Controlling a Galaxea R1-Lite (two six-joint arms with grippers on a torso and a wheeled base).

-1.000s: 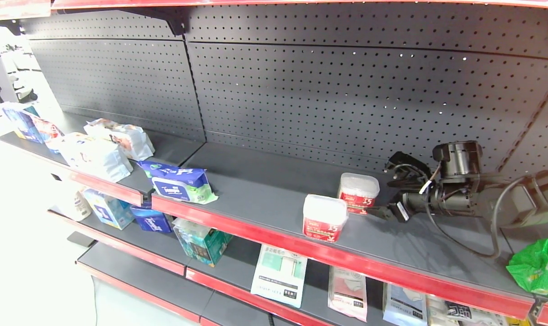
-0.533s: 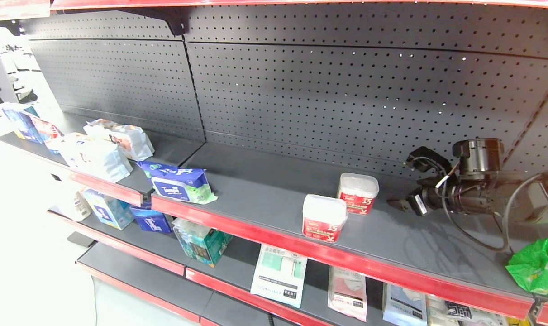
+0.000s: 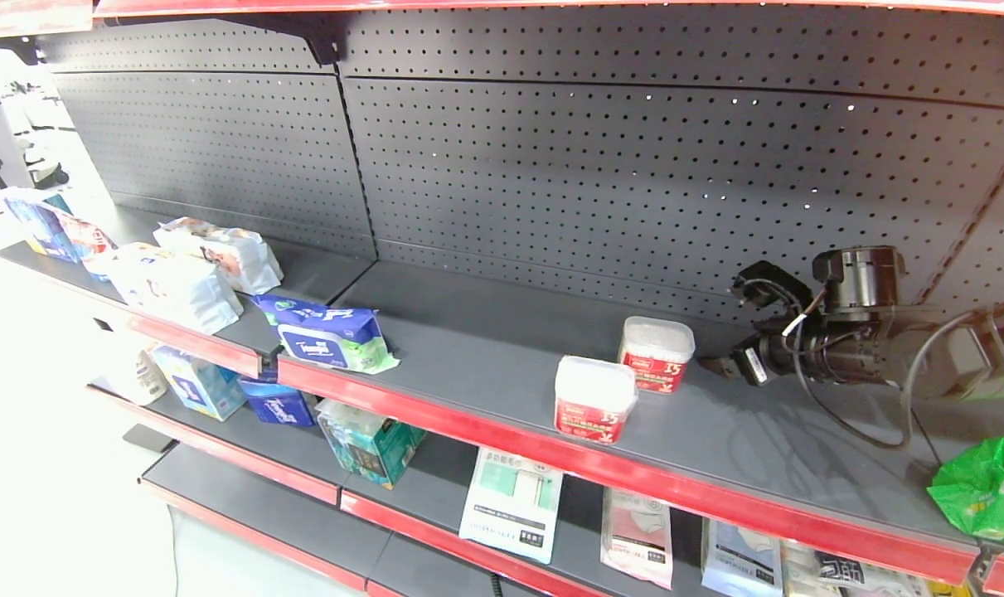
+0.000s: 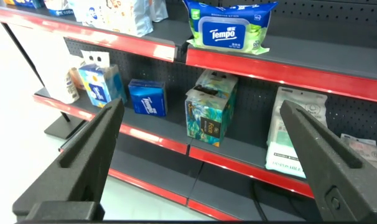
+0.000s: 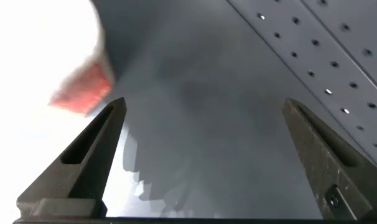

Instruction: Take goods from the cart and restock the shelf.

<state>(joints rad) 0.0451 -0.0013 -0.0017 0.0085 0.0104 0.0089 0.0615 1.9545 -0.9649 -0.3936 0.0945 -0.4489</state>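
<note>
From the left wrist we see the lower shelves, with a small blue tissue box (image 4: 146, 98) and a dark green carton (image 4: 207, 121). Our left pincer (image 4: 202, 106) is spread wide and empty. The head view shows the dark grey metal shelf (image 3: 485, 332), red-edged, backed by black pegboard (image 3: 551, 166). Our right arm lies level over it. The right pincer (image 3: 717, 366) is parted, holding nothing, just beside the rear white square plastic tub with a red label (image 3: 656, 354). A matching front tub (image 3: 594, 398) stands near the edge.

Bright light falls from above. In the head view the floor (image 3: 37, 497) at left burns out to white, and the shelf (image 3: 485, 332) edges bow with wide-angle distortion. Soft, branching shadows lie on the shelf at right. Light pricks through the pegboard (image 3: 593, 166) holes. In the right wrist view the close tub (image 5: 33, 43) is blurred and overexposed.
</note>
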